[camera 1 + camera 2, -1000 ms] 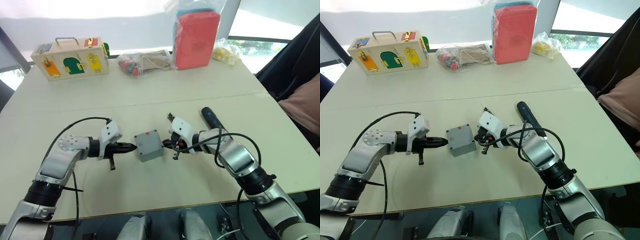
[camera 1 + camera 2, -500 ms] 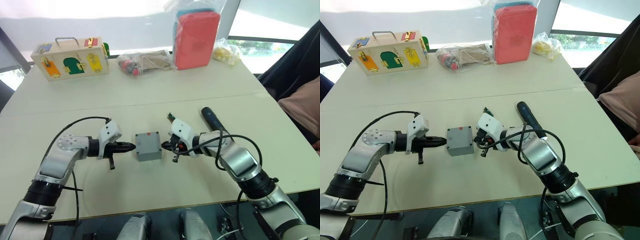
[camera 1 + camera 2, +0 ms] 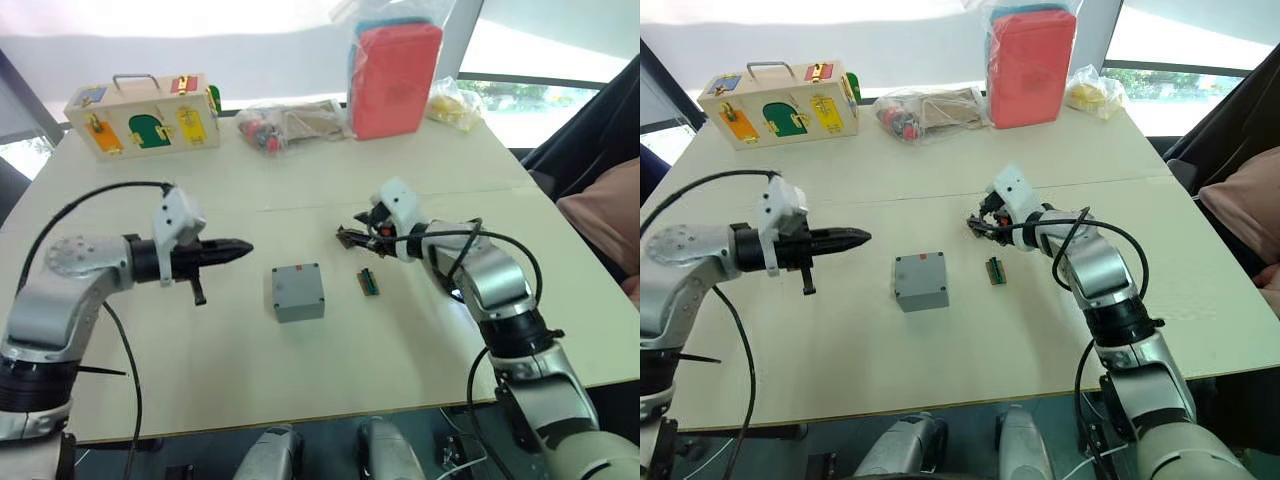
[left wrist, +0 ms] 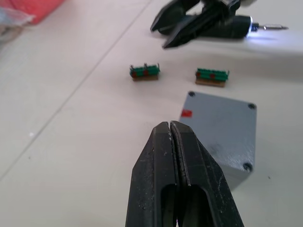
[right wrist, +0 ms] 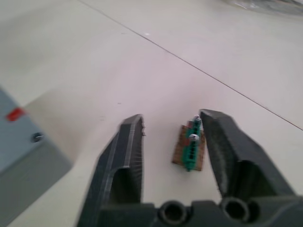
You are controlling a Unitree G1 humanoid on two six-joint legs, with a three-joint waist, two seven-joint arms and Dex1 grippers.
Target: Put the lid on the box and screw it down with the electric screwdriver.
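The grey box (image 3: pixel 297 291) stands mid-table with the flat grey lid (image 4: pixel 222 124) lying on top, screw holes showing at its corners and a red mark on one side. My left gripper (image 3: pixel 243 246) hovers shut to the left of the box, apart from it. Beyond the box's far right corner, my right gripper (image 3: pixel 347 236) is open and low over the table. A small green connector (image 5: pixel 190 146) lies loose on the table between its fingers. The dark electric screwdriver (image 4: pixel 236 32) lies behind the right gripper, its tip light on.
A second green connector (image 3: pixel 369 282) lies just right of the box. Along the far edge stand a wooden box with coloured latches (image 3: pixel 140 112), clear bags of parts (image 3: pixel 290 122), a red pack in a bag (image 3: pixel 392 65) and a yellow bag (image 3: pixel 452 100).
Both grippers have drawn back from the box: the left one to the left, the right one toward the far side, where it has opened. A green connector now lies beside the box.
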